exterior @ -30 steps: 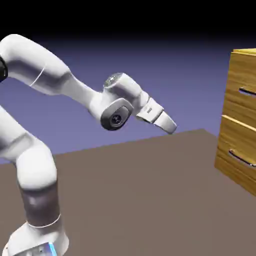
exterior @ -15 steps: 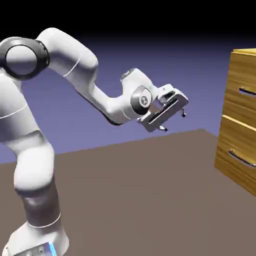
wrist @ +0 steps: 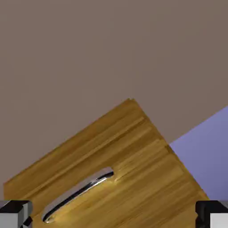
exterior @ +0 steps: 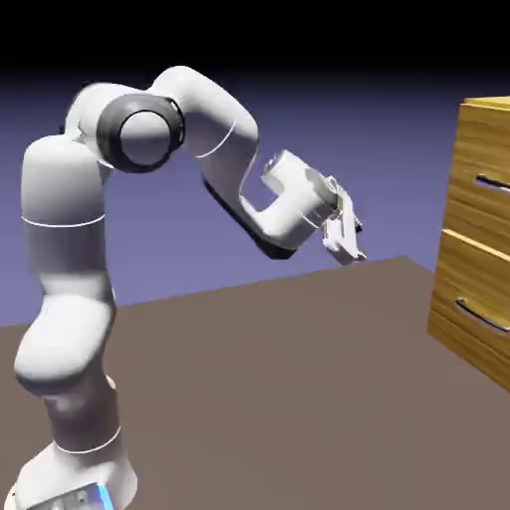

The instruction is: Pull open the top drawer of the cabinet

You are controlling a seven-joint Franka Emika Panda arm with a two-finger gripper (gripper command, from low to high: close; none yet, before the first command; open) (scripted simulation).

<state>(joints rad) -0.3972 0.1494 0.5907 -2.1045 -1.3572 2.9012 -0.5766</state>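
While the end effector (exterior: 346, 231) hangs with jaws apart, the cabinet (exterior: 476, 239) sits well right. Line up squarely with the top drawer (exterior: 486, 175) handle (exterior: 493, 183).

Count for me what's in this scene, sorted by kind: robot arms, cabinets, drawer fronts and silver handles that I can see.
White robot arm: 1
Golden wood-grain cabinet: 1
Wood-grain drawer fronts (top drawer, lower drawer): 2
Slim silver bar handles (): 2
Total: 6

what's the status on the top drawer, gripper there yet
Gripper open, empty, short of the cabinet. Top drawer shut, handle untouched. Nothing in the way.
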